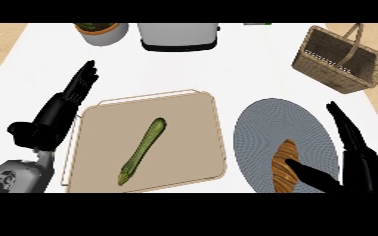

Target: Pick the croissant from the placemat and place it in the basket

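**Right hand open over the croissant on the placemat**

The round grey woven placemat (273, 120) lies on the white tabletop (184, 75). The golden-brown, ridged croissant (283, 156) rests on the nearer part of this placemat, lying lengthwise away from the robot. It is not in the basket.

The black right hand (358, 167) comes in at the near right corner of the placemat. Its fingers (345, 127) are straight and released, running along the placemat's right edge, to the right of the croissant and apart from it. The thumb is spread wide to the other side, and its tip lies over the croissant's middle. Nothing is grasped.

The brown wicker basket with a looped handle (325, 62) stands beyond the placemat's far right side, well apart from the croissant.

A flat beige rectangular tray with a thin raised rim (184, 130) sits just left of the placemat. A long green vegetable (145, 150) lies slantwise on it.

The black left hand (55, 115) shows far to the placemat's left, past the tray's left edge. It is at rest, with straight, released fingers (81, 82) pointing away from the robot, and it holds nothing.

Beyond the placemat, to the far left, stand a white rounded appliance (179, 37) and a white pot with green leaves (103, 34).
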Controlling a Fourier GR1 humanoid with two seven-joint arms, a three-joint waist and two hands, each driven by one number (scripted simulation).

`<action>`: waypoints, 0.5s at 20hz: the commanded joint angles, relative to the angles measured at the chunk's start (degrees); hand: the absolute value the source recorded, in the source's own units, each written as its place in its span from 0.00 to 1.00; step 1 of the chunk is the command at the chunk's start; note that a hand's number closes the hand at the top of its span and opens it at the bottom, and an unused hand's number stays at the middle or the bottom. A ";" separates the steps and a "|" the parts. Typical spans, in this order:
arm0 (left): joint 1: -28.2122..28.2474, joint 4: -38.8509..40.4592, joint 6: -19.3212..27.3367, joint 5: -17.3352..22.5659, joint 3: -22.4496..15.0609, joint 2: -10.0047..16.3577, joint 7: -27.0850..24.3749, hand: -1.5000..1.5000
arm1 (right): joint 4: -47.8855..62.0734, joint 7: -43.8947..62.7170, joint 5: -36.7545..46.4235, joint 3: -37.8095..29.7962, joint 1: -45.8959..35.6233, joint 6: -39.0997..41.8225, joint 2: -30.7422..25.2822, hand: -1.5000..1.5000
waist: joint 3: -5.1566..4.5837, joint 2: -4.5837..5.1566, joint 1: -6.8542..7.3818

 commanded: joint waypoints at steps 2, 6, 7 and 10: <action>0.33 -0.14 0.13 -0.51 -0.09 -0.20 -0.44 0.50 | -8.02 15.21 6.02 -0.80 4.62 14.60 -10.66 0.00 | -0.20 0.10 -0.30; 1.07 -0.89 0.26 -0.82 -0.75 -1.03 -0.68 0.50 | -19.70 28.43 1.33 1.93 5.78 28.09 -12.77 0.00 | 0.05 0.12 0.89; 0.70 -0.52 -0.49 -0.75 -0.36 -0.22 -0.65 0.50 | -22.74 31.43 0.00 2.56 5.26 31.41 -13.60 0.00 | 0.05 0.24 1.16; -2.72 0.27 -0.12 -0.36 0.01 -1.55 2.11 0.50 | -31.73 39.61 -6.09 1.53 6.19 38.26 -14.93 0.00 | 0.42 0.44 0.93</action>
